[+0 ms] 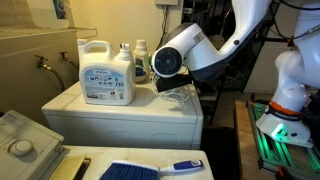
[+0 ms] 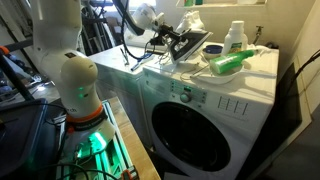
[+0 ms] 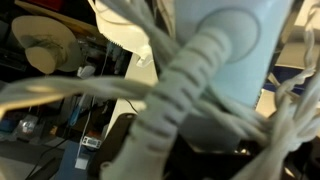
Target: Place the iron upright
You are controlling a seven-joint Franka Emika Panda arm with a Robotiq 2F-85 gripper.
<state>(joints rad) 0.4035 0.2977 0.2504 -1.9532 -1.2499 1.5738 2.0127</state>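
The iron (image 2: 188, 44) is pale with a dark soleplate. It is tilted above the far part of the washing machine top (image 2: 252, 78), soleplate turned outward. My gripper (image 2: 163, 38) is at its handle side and seems shut on it. In an exterior view the arm's wrist hides the gripper, and only a dark flat part and the white cord show under it. The wrist view is filled by the iron's light blue body (image 3: 232, 50) and its thick white cord (image 3: 180, 95). The dark jaws (image 3: 190, 162) are blurred at the bottom.
A large white detergent jug (image 1: 107, 72) and small bottles (image 1: 140, 62) stand at the back of the machine top (image 1: 100, 108). A green bottle (image 2: 228, 63) lies beside a white bottle (image 2: 235, 35). A blue brush (image 1: 150, 168) lies on a near surface.
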